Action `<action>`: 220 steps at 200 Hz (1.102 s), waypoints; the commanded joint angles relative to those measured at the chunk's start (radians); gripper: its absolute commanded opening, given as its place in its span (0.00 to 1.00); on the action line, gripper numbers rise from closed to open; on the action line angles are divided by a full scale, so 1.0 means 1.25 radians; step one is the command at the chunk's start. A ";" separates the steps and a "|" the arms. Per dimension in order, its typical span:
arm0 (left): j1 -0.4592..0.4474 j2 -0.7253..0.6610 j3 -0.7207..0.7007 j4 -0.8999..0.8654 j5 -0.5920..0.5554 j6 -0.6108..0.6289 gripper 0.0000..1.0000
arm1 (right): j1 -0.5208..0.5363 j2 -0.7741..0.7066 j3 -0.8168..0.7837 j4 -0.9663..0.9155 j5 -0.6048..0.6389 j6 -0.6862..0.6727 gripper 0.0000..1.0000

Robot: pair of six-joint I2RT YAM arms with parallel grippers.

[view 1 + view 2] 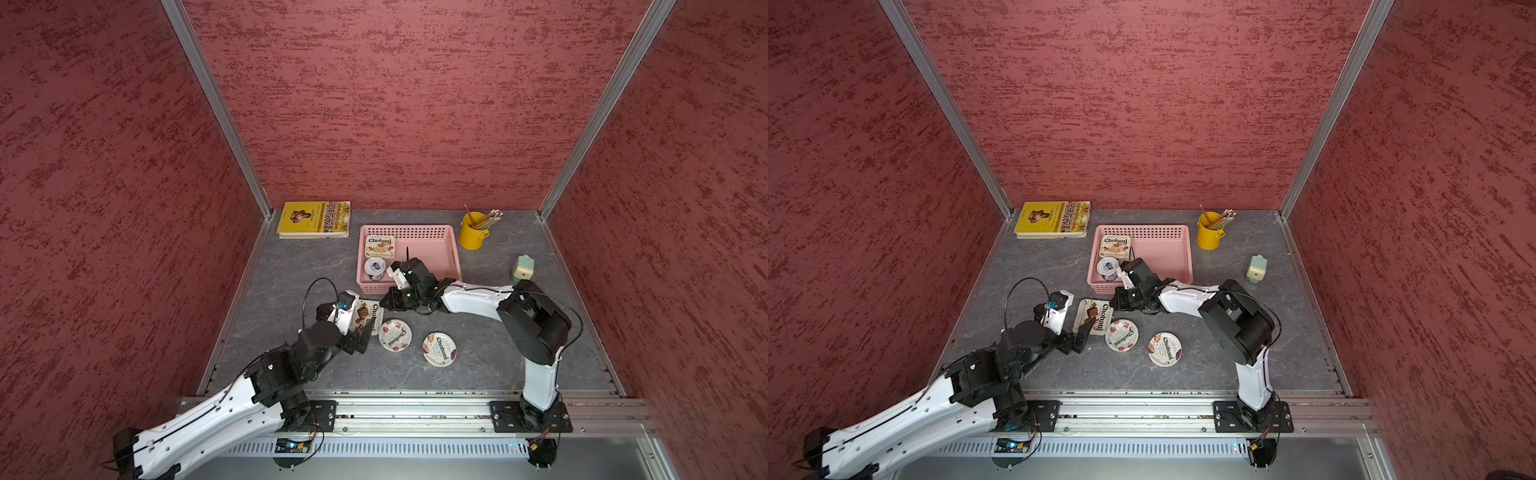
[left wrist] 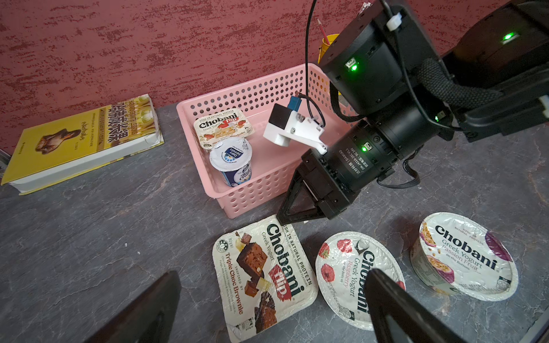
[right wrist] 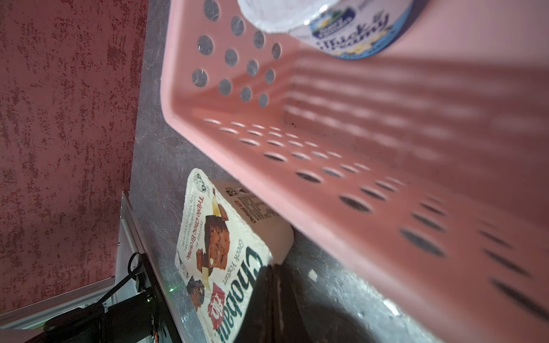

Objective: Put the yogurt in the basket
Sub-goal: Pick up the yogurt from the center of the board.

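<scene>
The pink basket (image 1: 409, 227) (image 2: 252, 196) holds two yogurt cups: a rectangular Chobani (image 1: 379, 246) (image 2: 222, 126) and a small round blue-white one (image 1: 375, 268) (image 3: 341, 23). In front of it on the table lie a rectangular brownie cup (image 1: 368, 316) (image 2: 261, 276) (image 3: 214, 246), a round raspberry cup (image 1: 395, 335) (image 2: 347, 273) and a round passion-fruit cup (image 1: 439, 349) (image 2: 466, 255). My right gripper (image 1: 384, 302) (image 2: 280, 219) (image 3: 276, 282) is low, shut on the lid rim at the brownie cup's corner nearest the basket. My left gripper (image 1: 360, 338) (image 2: 267, 311) hangs open over the brownie cup's front side.
A yellow book (image 1: 313, 219) lies at the back left. A yellow bucket of pencils (image 1: 473, 230) stands right of the basket, and a small green object (image 1: 521, 268) sits further right. The metal rail (image 1: 395, 409) runs along the table's front edge.
</scene>
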 commanded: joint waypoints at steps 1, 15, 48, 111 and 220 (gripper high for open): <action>0.005 -0.004 -0.008 0.012 0.011 0.006 1.00 | 0.006 0.011 0.013 0.019 -0.013 0.000 0.00; 0.004 -0.005 -0.008 0.012 0.011 0.006 1.00 | 0.007 0.009 0.010 0.028 -0.019 0.004 0.00; 0.004 -0.005 -0.008 0.011 0.011 0.006 1.00 | 0.006 0.000 0.010 0.057 -0.043 0.025 0.00; 0.004 -0.017 -0.006 0.006 -0.001 0.006 1.00 | 0.006 -0.027 0.008 0.066 -0.056 0.037 0.00; 0.004 -0.038 -0.001 0.012 0.004 0.018 1.00 | -0.003 -0.161 -0.017 0.045 -0.069 0.053 0.00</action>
